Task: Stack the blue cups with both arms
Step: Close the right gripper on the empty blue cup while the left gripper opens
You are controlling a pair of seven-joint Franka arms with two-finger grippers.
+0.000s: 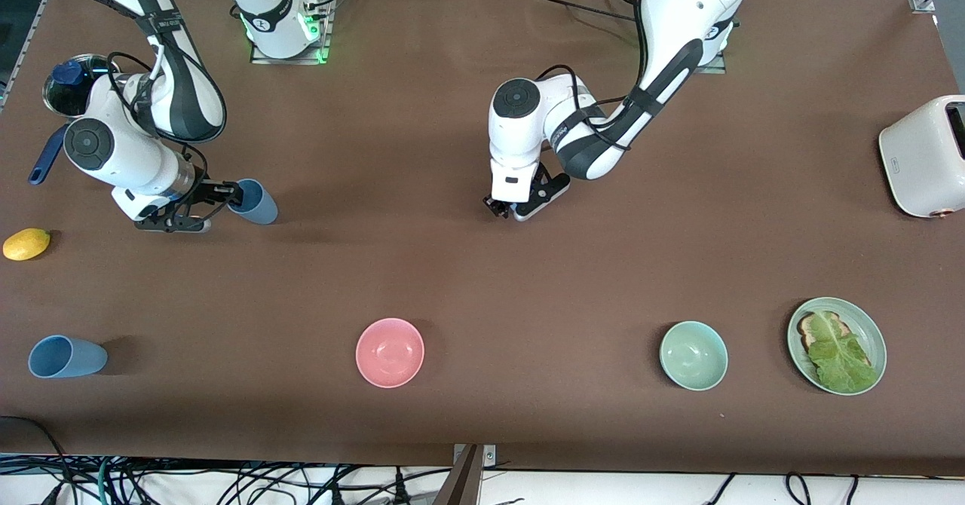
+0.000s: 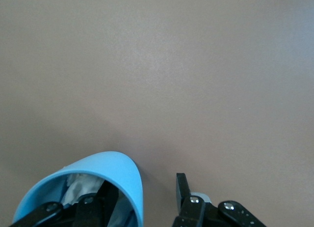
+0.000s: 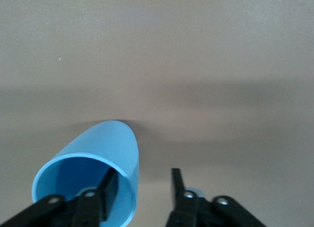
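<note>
The right gripper (image 1: 220, 194) straddles a blue cup's (image 1: 254, 201) rim, jaws apart; the left gripper (image 1: 516, 211) likewise straddles another cup (image 2: 100, 187), seemingly loose.

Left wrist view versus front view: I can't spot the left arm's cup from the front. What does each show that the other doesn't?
Only the left wrist view: a blue cup, its wall between the left gripper's open fingers. Only the front view: the right gripper at a second cup, and a third cup on its side. Both: the left gripper and the brown table.
</note>
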